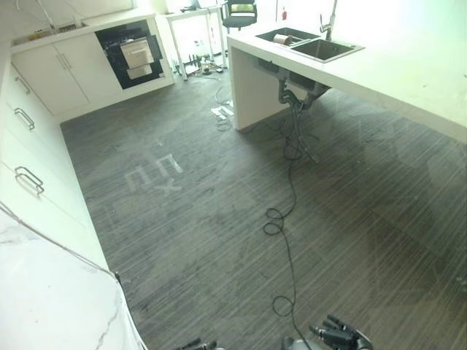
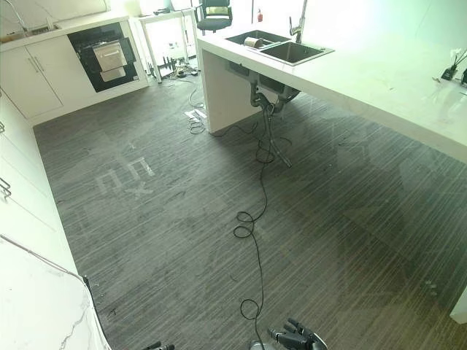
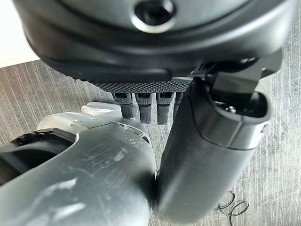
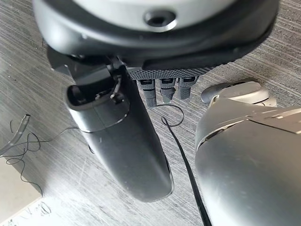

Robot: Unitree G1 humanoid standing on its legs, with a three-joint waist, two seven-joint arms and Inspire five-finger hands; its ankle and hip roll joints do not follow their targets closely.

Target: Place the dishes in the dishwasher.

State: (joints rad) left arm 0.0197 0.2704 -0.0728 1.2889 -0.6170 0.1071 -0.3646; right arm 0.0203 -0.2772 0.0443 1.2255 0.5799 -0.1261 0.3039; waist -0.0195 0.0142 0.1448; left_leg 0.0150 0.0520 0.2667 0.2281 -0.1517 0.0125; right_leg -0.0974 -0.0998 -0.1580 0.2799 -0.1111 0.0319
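Observation:
The dishwasher (image 1: 131, 52) is a black unit built into the white cabinets at the far back left, with a pale rack showing in its open front. A cylindrical object (image 1: 282, 39) lies in the left basin of the steel sink (image 1: 326, 49) on the island at the back right. My left hand (image 3: 141, 47) hangs low beside me with its fingers (image 3: 143, 106) straight and nothing in it; it shows at the lower edge (image 1: 198, 344). My right hand (image 4: 155, 42) hangs the same way, thumb (image 4: 122, 141) out and holding nothing, also at the lower edge (image 1: 339, 337).
White drawers with metal handles (image 1: 29, 179) run along the left, and a marbled white counter (image 1: 51, 299) fills the lower left. The island counter (image 1: 408, 80) stretches along the right. Tape marks (image 1: 157, 173) lie on the grey striped floor. An office chair (image 1: 241, 13) stands at the back.

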